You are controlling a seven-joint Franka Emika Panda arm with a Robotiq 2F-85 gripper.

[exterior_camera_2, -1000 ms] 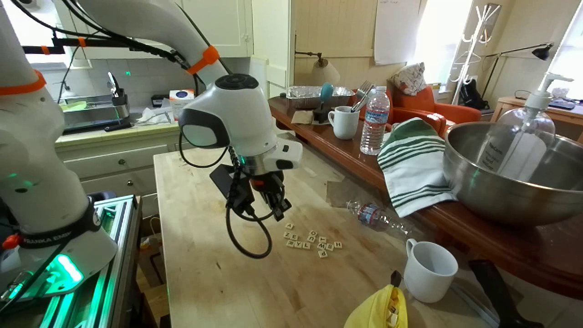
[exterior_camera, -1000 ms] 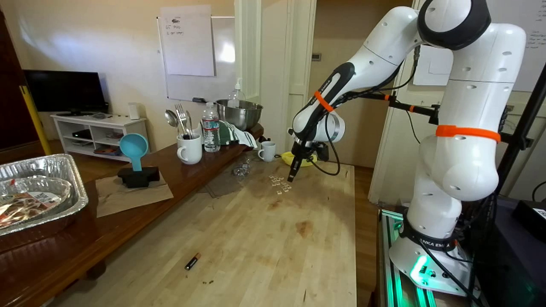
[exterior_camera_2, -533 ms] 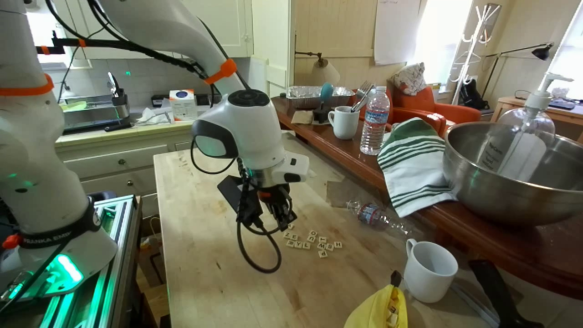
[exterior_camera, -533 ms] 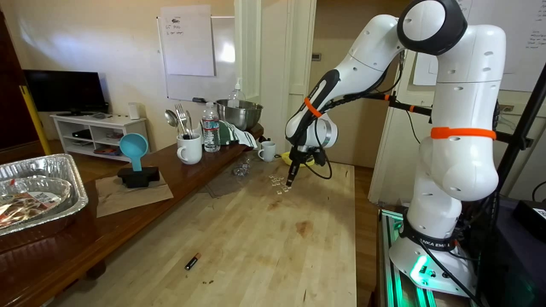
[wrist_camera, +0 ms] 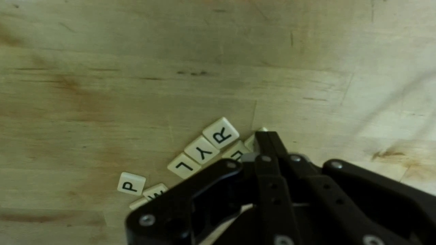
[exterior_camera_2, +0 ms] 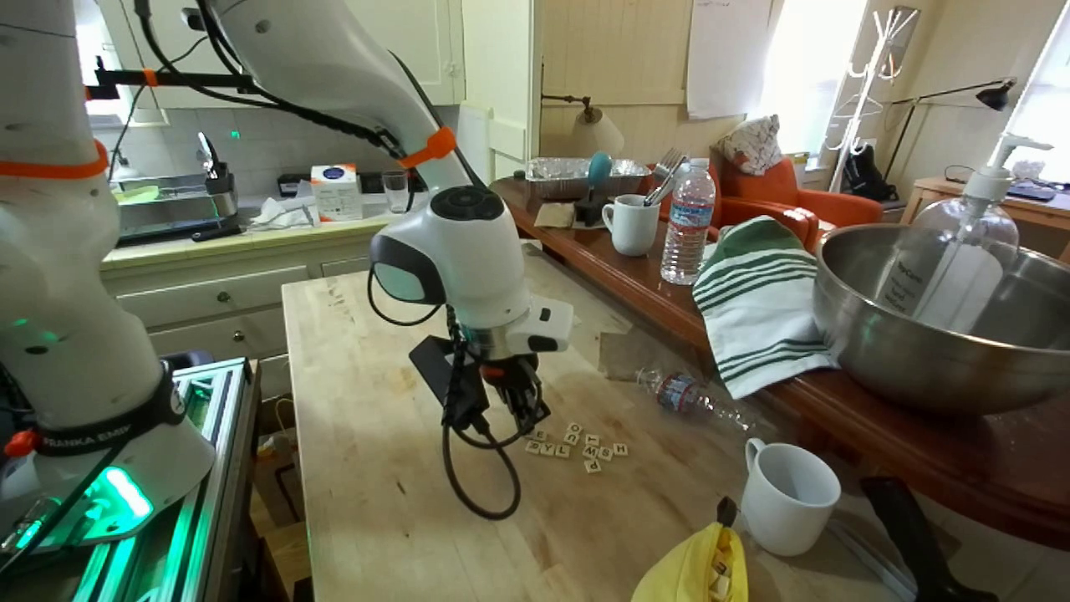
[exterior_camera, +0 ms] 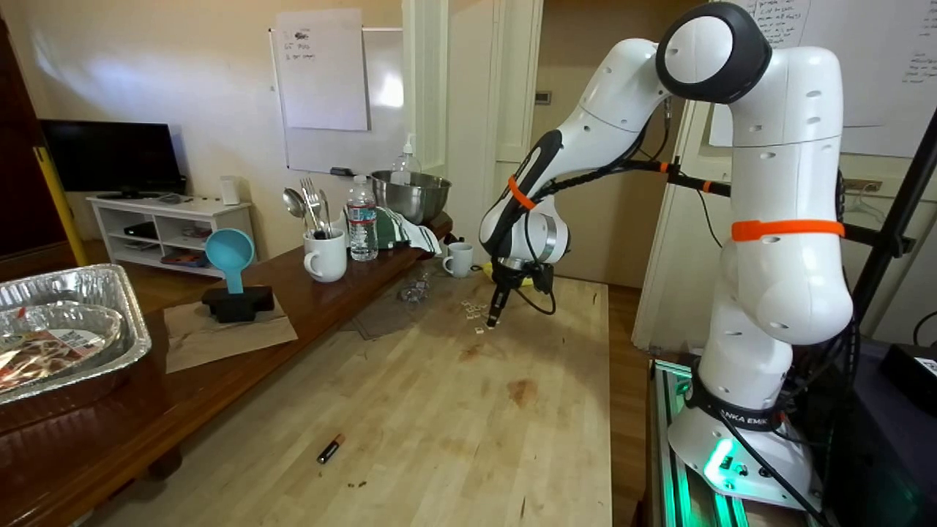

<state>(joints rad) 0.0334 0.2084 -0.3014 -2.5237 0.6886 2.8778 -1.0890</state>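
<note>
"What's about?"
"Left to right: foil tray [exterior_camera: 104,287], blue scoop [exterior_camera: 230,252], cutlery mug [exterior_camera: 327,258], bottle [exterior_camera: 361,219], bowl [exterior_camera: 421,201], then letter tiles [wrist_camera: 201,149] on the table [exterior_camera: 439,410], the pincer [wrist_camera: 267,136] right at them, fingers pressed together, hiding some."
"Any writing?"
"P, W, L, Y, R on tiles; 'ANKA EMIK' on the robot's base [exterior_camera: 699,435]."
"And the room?"
"Television [exterior_camera: 113,157], whiteboard [exterior_camera: 384,110]; the table's pale, stained wood."
</note>
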